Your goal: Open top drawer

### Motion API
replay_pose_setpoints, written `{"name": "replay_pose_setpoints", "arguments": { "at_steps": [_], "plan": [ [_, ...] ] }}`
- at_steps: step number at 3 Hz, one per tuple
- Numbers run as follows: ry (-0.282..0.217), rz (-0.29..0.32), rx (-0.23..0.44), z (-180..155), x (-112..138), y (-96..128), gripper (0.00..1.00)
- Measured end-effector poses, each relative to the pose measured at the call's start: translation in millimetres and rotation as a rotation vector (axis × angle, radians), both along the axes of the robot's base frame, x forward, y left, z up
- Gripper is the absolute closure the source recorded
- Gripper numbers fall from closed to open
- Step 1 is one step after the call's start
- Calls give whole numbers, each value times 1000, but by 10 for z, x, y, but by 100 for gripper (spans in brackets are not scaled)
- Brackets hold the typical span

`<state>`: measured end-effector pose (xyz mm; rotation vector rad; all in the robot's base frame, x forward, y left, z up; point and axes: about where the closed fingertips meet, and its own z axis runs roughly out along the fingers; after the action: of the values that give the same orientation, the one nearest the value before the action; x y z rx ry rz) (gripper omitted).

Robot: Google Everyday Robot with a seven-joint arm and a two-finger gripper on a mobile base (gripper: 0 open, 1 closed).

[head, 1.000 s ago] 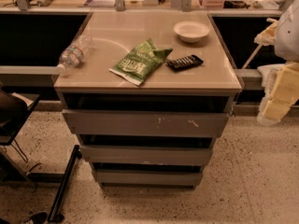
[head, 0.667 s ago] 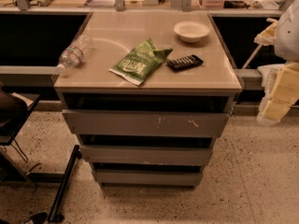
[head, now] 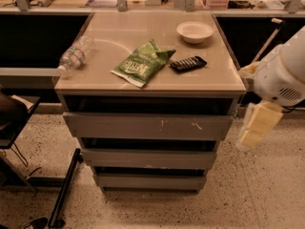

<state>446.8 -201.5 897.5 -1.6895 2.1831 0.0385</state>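
Observation:
The top drawer [head: 147, 126] is the widest grey front with pale scuff marks, just under the tabletop, with a dark gap above it. Two narrower grey drawer fronts [head: 148, 159] sit below it, each set further back. My arm comes in from the right edge as a white housing [head: 281, 78]. My gripper [head: 256, 125] hangs below the housing as a pale yellowish shape. It is right of the cabinet, level with the top drawer's right end and apart from it.
On the tabletop [head: 114, 37] lie a plastic water bottle [head: 74, 56], a green chip bag [head: 143, 62], a black remote-like object [head: 188, 63] and a white bowl [head: 194, 31]. A dark chair and stand legs [head: 64, 190] are at the lower left. The floor is speckled.
My arm and gripper have moved left and down, closer to the cabinet's right side. The drawers and the tabletop objects have not moved.

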Motion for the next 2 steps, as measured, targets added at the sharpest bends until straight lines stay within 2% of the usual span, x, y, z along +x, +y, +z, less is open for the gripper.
{"name": "replay_pose_setpoints", "arguments": {
  "at_steps": [1, 2],
  "plan": [
    [40, -15, 94, -813, 147, 176, 0],
    [37, -24, 182, -1385, 371, 456, 0]
  ]
}}
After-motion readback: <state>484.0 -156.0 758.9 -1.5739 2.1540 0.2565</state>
